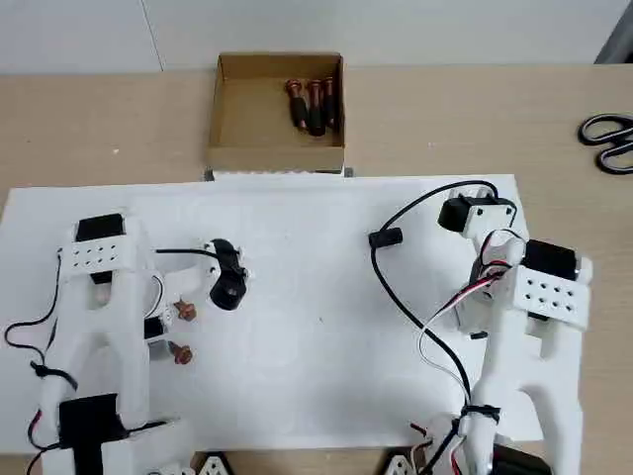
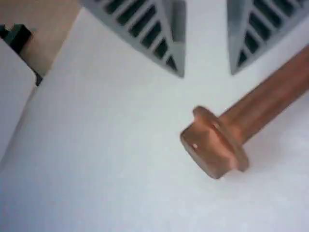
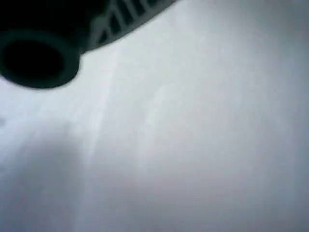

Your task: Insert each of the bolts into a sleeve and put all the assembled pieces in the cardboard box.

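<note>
A copper bolt (image 2: 217, 142) lies on the white sheet (image 2: 96, 169), head towards the camera, its shaft running off past one finger. My left gripper (image 2: 207, 67) hovers open just above it with nothing between the grey fingers (image 2: 159, 34). From above, two copper bolts (image 1: 185, 312) (image 1: 181, 353) lie beside the left arm (image 1: 99, 297). My right gripper (image 3: 63, 29) is shut on a black sleeve (image 3: 36, 60), open end facing the camera, held above the sheet. The cardboard box (image 1: 237, 119) at the back holds several assembled pieces (image 1: 312, 104).
The white sheet (image 1: 316, 336) covers the table's middle. A black cable (image 1: 396, 297) with a black clip (image 1: 386, 237) loops from the right arm (image 1: 534, 317) across the sheet. Scissors (image 1: 608, 142) lie at the far right on the wooden table.
</note>
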